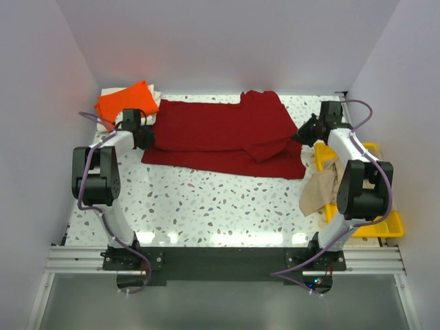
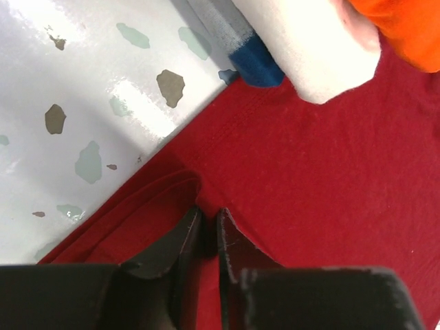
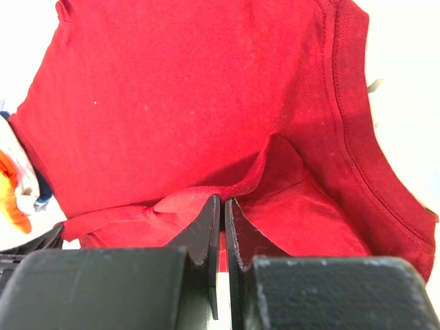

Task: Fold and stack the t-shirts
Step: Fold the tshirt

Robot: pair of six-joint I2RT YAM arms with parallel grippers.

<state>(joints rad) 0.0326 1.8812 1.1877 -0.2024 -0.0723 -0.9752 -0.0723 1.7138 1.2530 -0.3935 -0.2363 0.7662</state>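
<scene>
The dark red t-shirt (image 1: pixel 220 134) lies spread across the far middle of the table, its near part folded over. My left gripper (image 1: pixel 146 137) is shut on its left edge; the pinched cloth shows in the left wrist view (image 2: pixel 208 214). My right gripper (image 1: pixel 300 135) is shut on a fold at its right side, seen in the right wrist view (image 3: pixel 222 199). The bright orange t-shirt (image 1: pixel 126 103) lies folded on a whitish one (image 1: pixel 108 93) at the far left. The beige-tan t-shirt (image 1: pixel 317 191) hangs crumpled over the tray's edge.
A yellow plastic tray (image 1: pixel 386 225) stands along the right side of the table. White walls close in the back and both sides. A blue patch (image 2: pixel 256 65) shows under the whitish cloth (image 2: pixel 309 48) in the left wrist view.
</scene>
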